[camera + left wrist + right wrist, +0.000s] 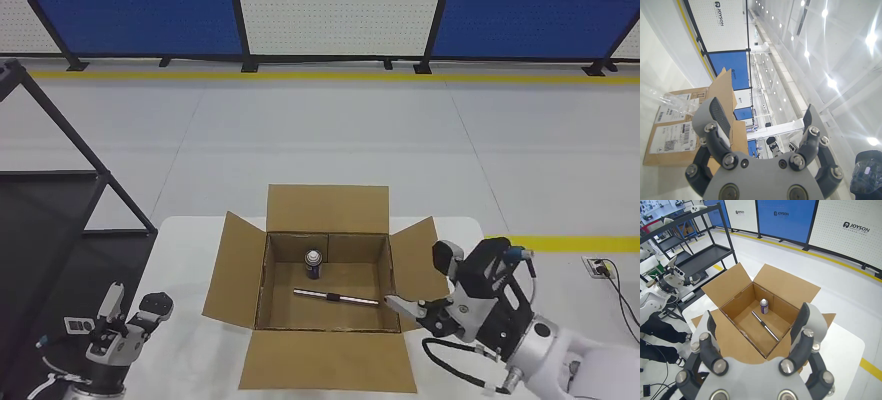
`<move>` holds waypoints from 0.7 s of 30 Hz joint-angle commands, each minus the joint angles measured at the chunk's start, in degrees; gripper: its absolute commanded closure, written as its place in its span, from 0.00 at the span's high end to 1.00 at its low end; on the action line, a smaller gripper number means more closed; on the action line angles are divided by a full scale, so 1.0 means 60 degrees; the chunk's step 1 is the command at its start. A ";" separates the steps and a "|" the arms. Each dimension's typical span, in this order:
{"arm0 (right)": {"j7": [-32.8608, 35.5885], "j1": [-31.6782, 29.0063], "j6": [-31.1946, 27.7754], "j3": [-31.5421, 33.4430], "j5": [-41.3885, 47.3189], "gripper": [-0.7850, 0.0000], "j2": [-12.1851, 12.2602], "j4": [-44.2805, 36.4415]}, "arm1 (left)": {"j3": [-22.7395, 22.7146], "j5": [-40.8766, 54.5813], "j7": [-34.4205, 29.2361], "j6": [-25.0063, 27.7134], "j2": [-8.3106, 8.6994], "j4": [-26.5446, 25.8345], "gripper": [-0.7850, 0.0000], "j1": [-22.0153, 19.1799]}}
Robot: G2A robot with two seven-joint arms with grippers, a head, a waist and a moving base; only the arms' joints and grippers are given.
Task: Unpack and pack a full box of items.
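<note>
Top view | box (327,208) sits open on table (185,345), flaps spread; spray can (313,264) upright by its far wall; metal rod (336,296) flat on its floor | my right gripper (758,311) spread wide, empty, at box's right near corner | my left gripper (762,103) spread wide, empty, well left of box

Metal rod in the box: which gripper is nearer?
Right. The right gripper hovers at the box edge beside the metal rod; the left gripper sits beyond the opposite flap.
</note>
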State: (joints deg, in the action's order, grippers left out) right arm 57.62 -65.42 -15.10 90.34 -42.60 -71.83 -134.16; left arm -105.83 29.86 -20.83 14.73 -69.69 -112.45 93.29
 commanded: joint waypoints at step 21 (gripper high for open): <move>-0.1021 0.2214 -0.0503 -0.4154 -0.1893 1.00 -0.0198 0.2590 | 0.0106 -0.0527 0.0508 -0.0517 -0.0006 -0.0014 1.00 -0.0422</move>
State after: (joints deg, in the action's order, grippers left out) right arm 51.94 -53.78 -19.15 67.68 -53.04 -72.77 -120.57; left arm -105.04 26.61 -17.80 11.59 -69.71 -112.45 90.56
